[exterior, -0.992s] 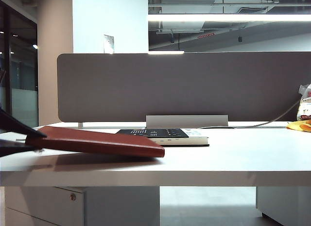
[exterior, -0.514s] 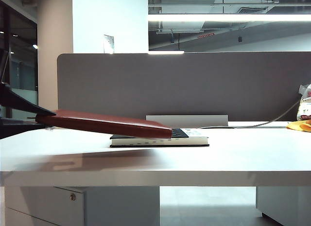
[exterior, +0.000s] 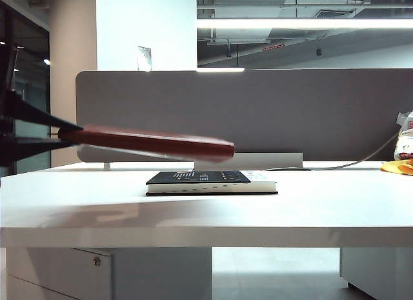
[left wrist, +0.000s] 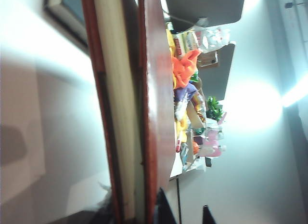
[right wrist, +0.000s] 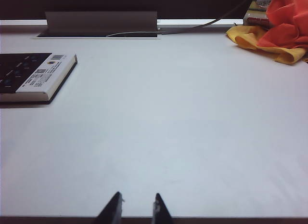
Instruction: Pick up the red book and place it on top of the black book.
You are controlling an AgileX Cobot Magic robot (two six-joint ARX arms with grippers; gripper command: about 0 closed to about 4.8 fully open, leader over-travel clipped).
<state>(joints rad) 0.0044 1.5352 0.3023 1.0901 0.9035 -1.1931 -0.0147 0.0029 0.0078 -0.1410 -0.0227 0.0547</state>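
Clear gap between red book [exterior: 151, 143] and black book [exterior: 210, 182]

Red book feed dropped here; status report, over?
Left hand shut on thin maroon hardcover red book, airborne above black book. Right hand idle, slightly open. Path clear.

No wording can be read anywhere. The thick black book with a white page block [right wrist: 33, 74] carries small white printed marks, a barcode and a pale label on its cover, all too small to make out. The crumpled packets [left wrist: 199, 41] show only blurred print.
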